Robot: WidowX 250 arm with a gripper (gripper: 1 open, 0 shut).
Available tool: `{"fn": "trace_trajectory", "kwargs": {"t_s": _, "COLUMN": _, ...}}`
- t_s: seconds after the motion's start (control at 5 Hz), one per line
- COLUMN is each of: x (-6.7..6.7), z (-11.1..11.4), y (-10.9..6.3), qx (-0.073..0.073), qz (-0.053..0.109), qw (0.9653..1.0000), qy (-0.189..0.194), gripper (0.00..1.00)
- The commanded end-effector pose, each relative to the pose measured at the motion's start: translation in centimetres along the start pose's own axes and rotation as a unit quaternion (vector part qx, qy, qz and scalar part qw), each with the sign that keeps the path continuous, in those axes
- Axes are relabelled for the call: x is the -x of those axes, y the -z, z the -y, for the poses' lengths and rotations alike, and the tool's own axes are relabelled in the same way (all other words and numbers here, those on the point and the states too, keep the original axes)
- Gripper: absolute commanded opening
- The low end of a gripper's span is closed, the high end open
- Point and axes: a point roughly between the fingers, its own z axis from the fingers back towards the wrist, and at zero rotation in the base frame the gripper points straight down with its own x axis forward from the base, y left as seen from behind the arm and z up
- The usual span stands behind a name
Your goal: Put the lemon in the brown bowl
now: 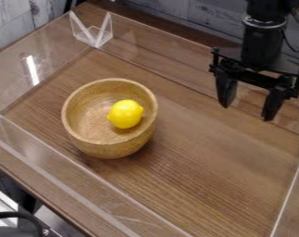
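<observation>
The small bright yellow lemon [126,114] lies inside the round light-brown wooden bowl [83,134]; well apart, toward two o'clock from the bowl, the black gripper [249,102] points down, fingers spread wide, holding nothing, above the wooden table [201,176].

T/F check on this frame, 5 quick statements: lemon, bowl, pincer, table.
1. The lemon lies inside the brown bowl. True.
2. The pincer is shut on the lemon. False: it stands open and empty, well to the right of the bowl.
3. The pincer points down toward the wooden table. True.
4. The bowl is tipped on its side. False: it sits upright, opening upward.
5. A second lemon lies on the table beside the bowl. False: only one lemon is in view, in the bowl.
</observation>
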Motion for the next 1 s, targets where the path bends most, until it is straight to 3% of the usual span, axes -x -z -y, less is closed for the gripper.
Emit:
{"fn": "trace_trajectory", "kwargs": {"t_s": 0.0, "x": -0.5, "z": 0.1, "y": -2.1, "qx": 0.007, "qz": 0.035, "qw": 0.9993, "qy": 0.000, "gripper": 1.00}}
{"fn": "trace_trajectory", "kwargs": {"t_s": 0.2, "x": -0.5, "z": 0.0, "y": -1.9, "qx": 0.008, "qz": 0.033, "qw": 0.9994, "qy": -0.002, "gripper": 1.00}}
{"fn": "trace_trajectory", "kwargs": {"t_s": 0.8, "x": 0.1, "z": -0.9, "y": -0.2, "qx": 0.000, "qz": -0.002, "qw": 0.9992, "qy": 0.039, "gripper": 1.00}}
